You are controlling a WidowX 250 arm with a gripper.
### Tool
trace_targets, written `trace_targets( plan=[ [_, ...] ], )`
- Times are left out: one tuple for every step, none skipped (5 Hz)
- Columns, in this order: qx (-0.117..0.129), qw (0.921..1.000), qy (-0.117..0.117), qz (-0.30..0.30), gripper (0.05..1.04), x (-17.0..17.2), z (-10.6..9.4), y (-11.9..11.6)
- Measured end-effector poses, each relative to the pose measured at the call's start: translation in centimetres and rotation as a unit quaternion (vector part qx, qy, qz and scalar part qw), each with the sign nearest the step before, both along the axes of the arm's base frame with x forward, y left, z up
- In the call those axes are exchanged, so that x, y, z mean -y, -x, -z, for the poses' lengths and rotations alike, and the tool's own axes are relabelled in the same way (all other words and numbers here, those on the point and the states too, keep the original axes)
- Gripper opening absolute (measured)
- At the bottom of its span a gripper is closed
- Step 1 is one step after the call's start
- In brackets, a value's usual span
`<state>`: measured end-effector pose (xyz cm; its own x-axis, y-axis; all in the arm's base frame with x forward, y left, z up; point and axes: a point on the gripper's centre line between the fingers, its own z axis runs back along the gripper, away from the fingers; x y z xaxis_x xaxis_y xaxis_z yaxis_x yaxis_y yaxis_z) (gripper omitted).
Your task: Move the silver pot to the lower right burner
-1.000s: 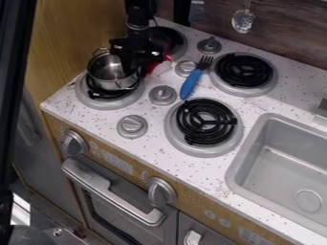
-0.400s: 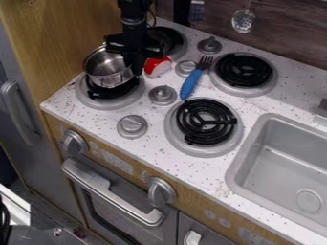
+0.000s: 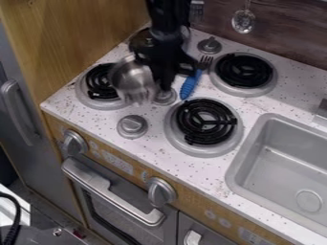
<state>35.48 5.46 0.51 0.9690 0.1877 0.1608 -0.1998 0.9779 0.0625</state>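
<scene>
Silver pot (image 3: pixel 132 80) hangs upper left of centre, its right side pinched by the gripper (image 3: pixel 161 79); best carry it level, well above the knob (image 3: pixel 165 98), and centre it over the mid-frame black burner (image 3: pixel 205 121) before lowering gently.

High, slanting view over stovetop

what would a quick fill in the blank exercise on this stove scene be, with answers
The fork on the counter has a ____ handle. The silver pot is nearer the lower ____ burner than the lower right burner. In the picture, the sink lies to the ____ of the lower right burner.

Missing words: blue; left; right.
</scene>
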Motion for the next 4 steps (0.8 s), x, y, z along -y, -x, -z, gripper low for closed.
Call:
trace_targets(
  plan=[
    [0.004, 0.999, 0.001, 0.044, 0.07, 4.6, 0.7, 0.0],
    [-0.016, 0.9971, 0.003, 0.074, 0.07, 7.5, 3.0, 0.3],
    [-0.019, 0.9958, 0.005, 0.09, 0.07, 9.3, 4.2, -0.8],
    [-0.021, 0.9953, 0.005, 0.094, 0.07, 9.9, 4.8, -2.0]
  ],
)
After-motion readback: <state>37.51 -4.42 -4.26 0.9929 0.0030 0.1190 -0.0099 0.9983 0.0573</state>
